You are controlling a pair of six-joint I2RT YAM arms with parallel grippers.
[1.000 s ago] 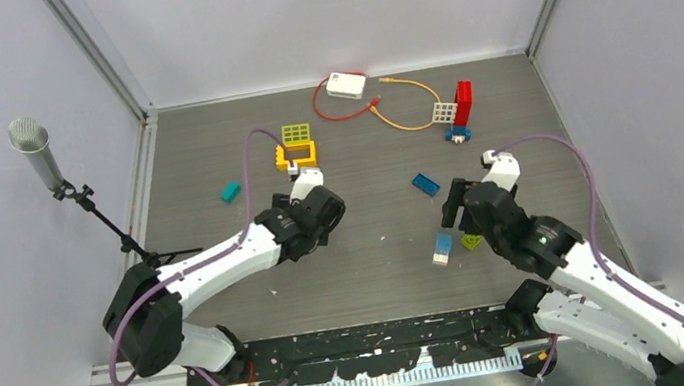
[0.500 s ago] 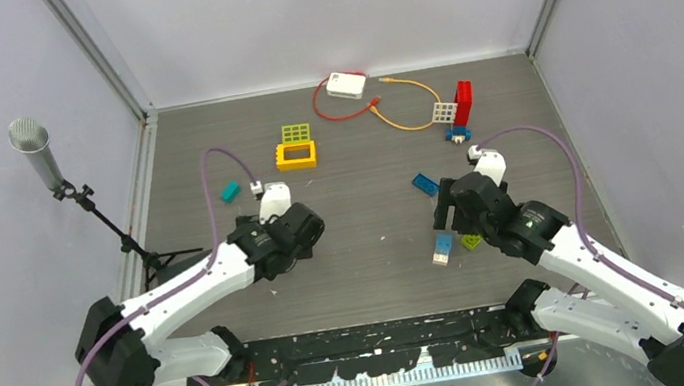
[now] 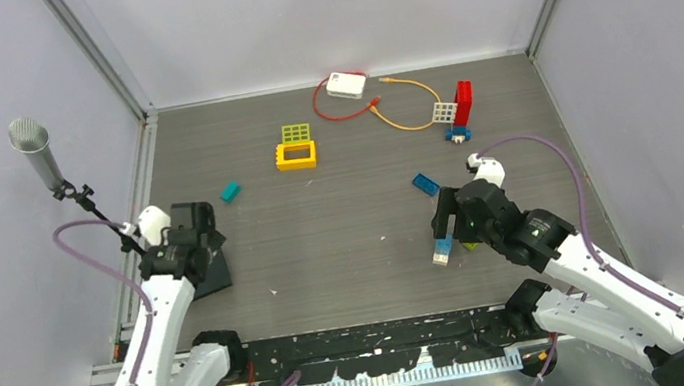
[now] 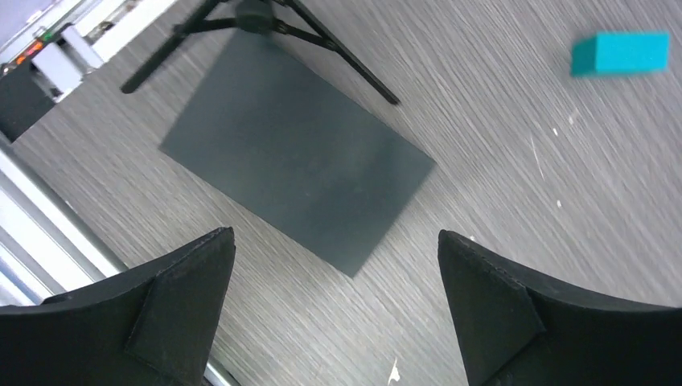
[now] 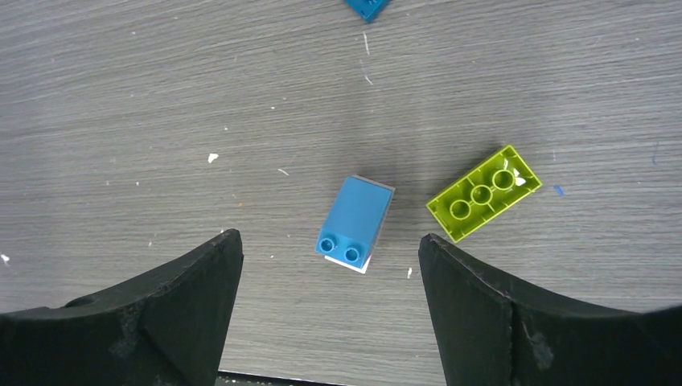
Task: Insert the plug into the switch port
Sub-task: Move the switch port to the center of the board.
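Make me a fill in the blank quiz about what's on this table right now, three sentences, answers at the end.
1. The switch lies at the ___ edge of the table, opposite the arm bases.
2. The left gripper and the right gripper are both ___.
3. Below the right gripper, the blue brick has a neighbouring brick coloured ___.

Missing words: far; open; green

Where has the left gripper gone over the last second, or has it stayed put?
Yes, it moved. The left gripper swung left, away from the yellow frame, and is now beside the microphone stand.
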